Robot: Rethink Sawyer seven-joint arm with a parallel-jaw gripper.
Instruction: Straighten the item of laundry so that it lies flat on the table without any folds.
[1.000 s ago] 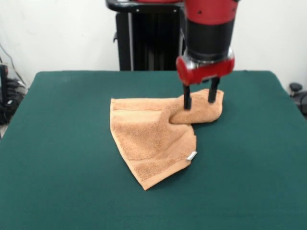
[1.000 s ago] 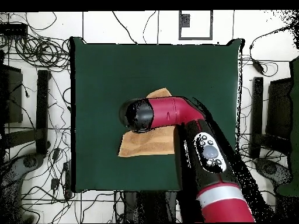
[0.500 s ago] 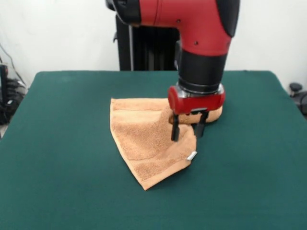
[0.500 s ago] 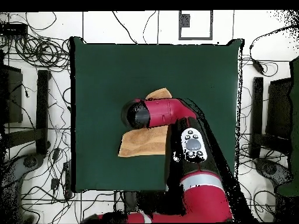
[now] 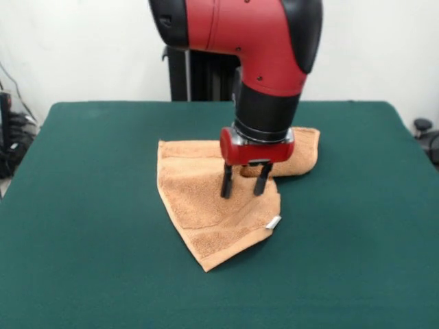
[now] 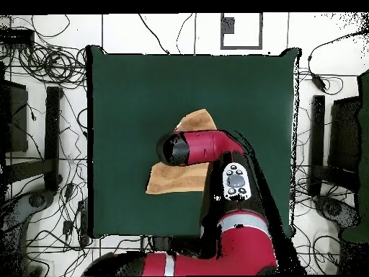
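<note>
Sawyer arm (image 5: pixel 240 34): glossy red shell w/ black end caps, black cylindrical wrist section, red collar w/ thin silver ring above gripper (image 5: pixel 243 186), two slim black fingers (image 5: pixel 226 184). Overhead: grey oval button panel (image 6: pixel 235 181) w/ dark buttons, silver band near base.

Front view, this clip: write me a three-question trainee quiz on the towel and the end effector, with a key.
1. True or false: the towel lies fully flat with no folds.
2. Where is the white tag? A) at the towel's right edge in the front view B) under the end effector C) off on the table
3. Fill in: the end effector's fingers are ____, empty, over the towel.

Key:
1. False; a layer is folded over and a corner is bunched behind the arm.
2. A
3. open
</note>
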